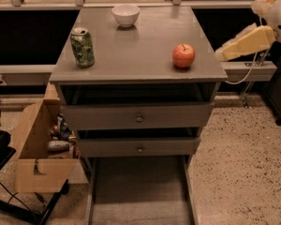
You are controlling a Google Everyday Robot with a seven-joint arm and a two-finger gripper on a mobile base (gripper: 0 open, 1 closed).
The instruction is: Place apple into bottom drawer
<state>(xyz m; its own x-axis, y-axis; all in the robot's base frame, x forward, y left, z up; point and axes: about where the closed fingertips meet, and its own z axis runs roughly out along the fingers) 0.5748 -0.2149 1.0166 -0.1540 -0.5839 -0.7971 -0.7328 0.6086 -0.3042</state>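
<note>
The red-orange apple [183,56] stands on the grey cabinet top [136,46], near its front right corner. The bottom drawer [139,191] is pulled out towards me, and its flat grey floor shows nothing on it. My gripper [225,51] is at the tip of the cream arm coming in from the right. It hangs just beyond the cabinet's right edge, well above the apple and about a hand's width to its right, touching nothing.
A green can [82,47] stands at the front left of the top and a white bowl [125,14] at the back. The two upper drawers [138,117] are slightly open. A cardboard box [35,149] of items sits on the floor at the left. A black stand [0,149] is at the far left.
</note>
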